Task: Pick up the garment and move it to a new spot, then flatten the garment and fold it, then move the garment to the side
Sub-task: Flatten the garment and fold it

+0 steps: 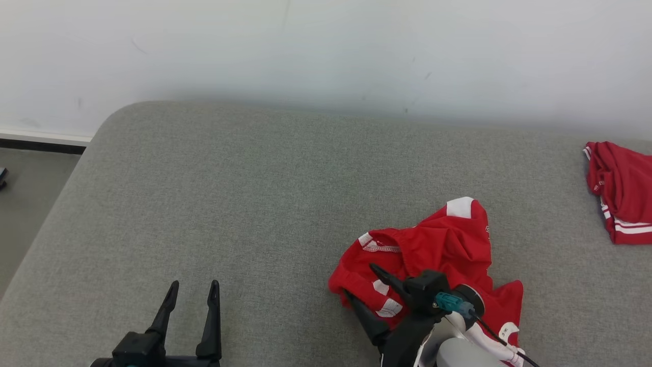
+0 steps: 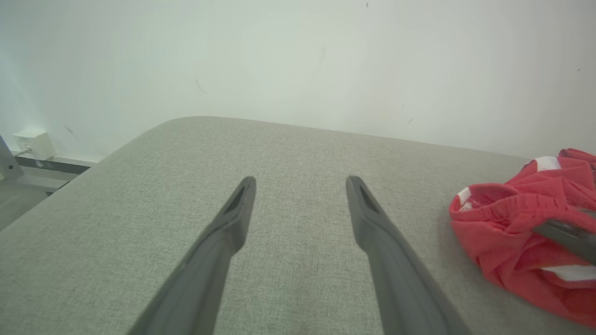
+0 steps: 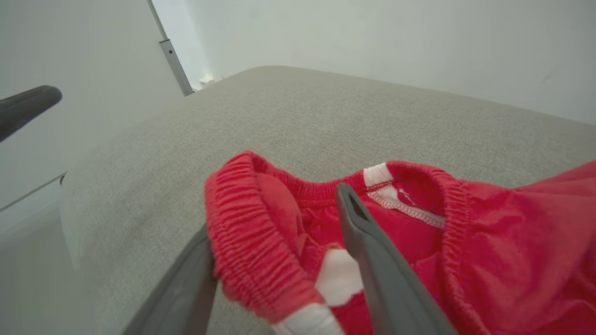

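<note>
Garment (image 1: pixel 448 239) crumpled; right gripper (image 1: pixel 360 279) agape astride waistband (image 3: pixel 251 232) (wrist view); left gripper (image 1: pixel 194 284) empty, wide

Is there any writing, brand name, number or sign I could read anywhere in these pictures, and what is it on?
No text here can be read.
On the crumpled red garment with white patches: tiny white marks at its right edge, too small to read.
On the small white box on the wall: a faint mark, too blurred to read.
On the second red garment with white stripes: no lettering shows.
</note>
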{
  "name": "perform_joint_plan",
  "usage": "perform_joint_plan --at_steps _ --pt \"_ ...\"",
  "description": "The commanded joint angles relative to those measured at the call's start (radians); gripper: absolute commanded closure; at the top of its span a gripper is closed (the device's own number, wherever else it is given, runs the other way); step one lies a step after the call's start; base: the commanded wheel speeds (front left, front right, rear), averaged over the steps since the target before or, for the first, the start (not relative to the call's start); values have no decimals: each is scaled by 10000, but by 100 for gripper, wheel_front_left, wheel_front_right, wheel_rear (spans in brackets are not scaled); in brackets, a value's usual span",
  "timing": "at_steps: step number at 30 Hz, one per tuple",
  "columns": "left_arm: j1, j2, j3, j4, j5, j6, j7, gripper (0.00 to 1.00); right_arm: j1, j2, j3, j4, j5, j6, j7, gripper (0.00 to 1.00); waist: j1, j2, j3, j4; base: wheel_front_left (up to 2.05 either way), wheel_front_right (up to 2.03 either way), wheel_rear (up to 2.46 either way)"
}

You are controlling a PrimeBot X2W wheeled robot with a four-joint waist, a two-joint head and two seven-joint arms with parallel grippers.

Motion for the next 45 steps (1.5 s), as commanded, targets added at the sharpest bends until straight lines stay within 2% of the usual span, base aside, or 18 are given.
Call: perform_joint_plan --at_steps 1,11,16,20,25,26,33,40,45 --pt "0 -23 -23 12 38 -69 -29 0 100 -9 133 4 128 -27 -14 0 0 0 -18 3 0 0 0" --pt "177 -33 -1 99 2 -47 -29 0 199 -64 1544 174 658 -28 165 0 0 0 -136 213 0 0 0" --pt "348 -29 94 87 28 -47 -29 0 124 -134 1664 -98 834 -28 -9 0 0 0 -341 138 0 0 0" --pt "501 -3 226 30 42 -38 -29 0 253 -418 1348 -646 884 -28 -97 0 0 0 -483 -32 0 0 0" --pt "585 1 358 -106 53 -14 -29 0 785 -939 -177 -2009 435 -29 -98 0 0 0 -549 -349 0 0 0" --pt "585 1 358 -106 53 -14 -29 0 785 -939 -177 -2009 435 -29 -98 0 0 0 -549 -349 0 0 0" --pt "640 84 538 -300 100 -12 -29 0 2295 -1323 -3023 -3864 -734 -28 -84 0 0 0 -520 -886 0 0 0" --pt "685 158 675 -462 185 -10 -29 0 3748 -1008 -5333 -5231 -1570 -28 -84 0 0 0 -524 -1293 0 0 0" --pt "750 204 770 -604 243 -17 -29 0 4713 -669 -6381 -5936 -1956 -28 -86 0 0 0 -593 -1402 0 0 0"
